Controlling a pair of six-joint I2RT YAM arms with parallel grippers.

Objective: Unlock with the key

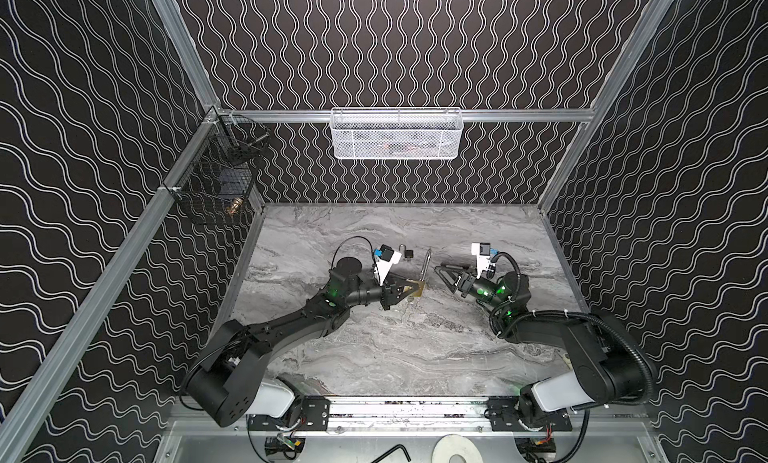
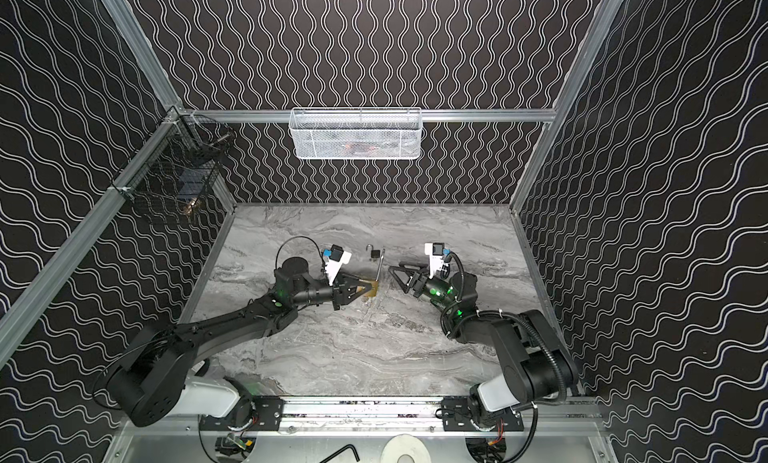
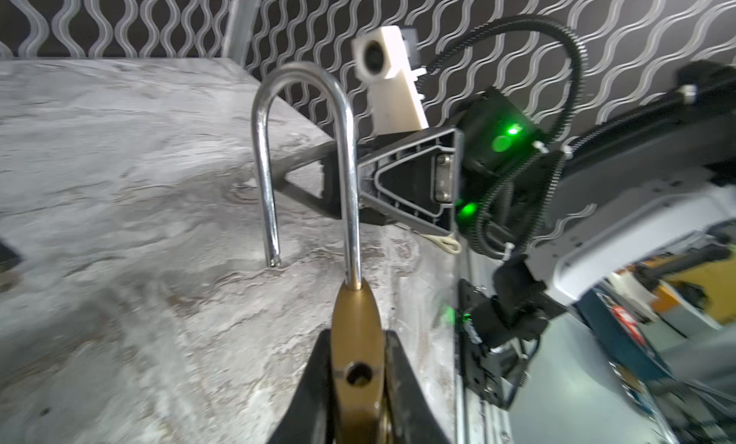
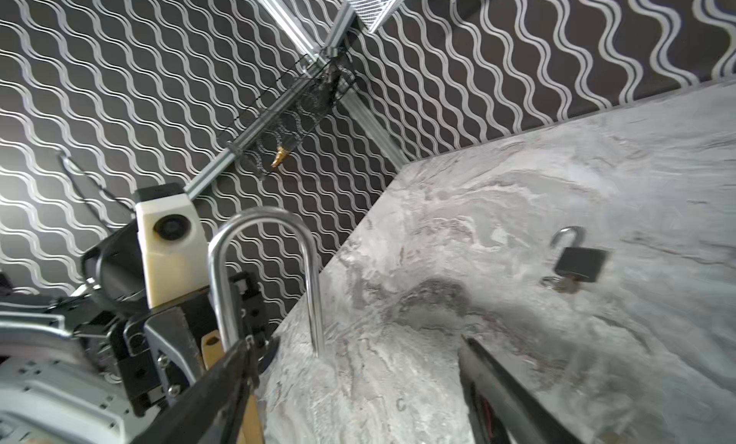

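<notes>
**Brass padlock clamped at mid-table, shackle sprung**

A black wire basket (image 1: 216, 182) hangs on the left wall. On the grey marble table (image 1: 374, 348), the left gripper (image 1: 409, 288) reaches in to mid-table with its jaws clamped on the flat sides of the brass padlock (image 3: 356, 334), which it holds well above the surface. The padlock's long steel shackle (image 3: 306, 143) points up. One leg is seated in the body and the other hangs free beside it, so the lock is open. Just beyond it on the far side, a small black padlock (image 1: 409, 255) lies on the table with its own shackle swung out and a key (image 4: 561, 286) at its base. A white mesh basket (image 1: 397, 135) hangs on the far wall. Right of the shackle and near it, the right gripper (image 1: 444, 277) faces the lock with its jaws spread wide, holding nothing.
</notes>
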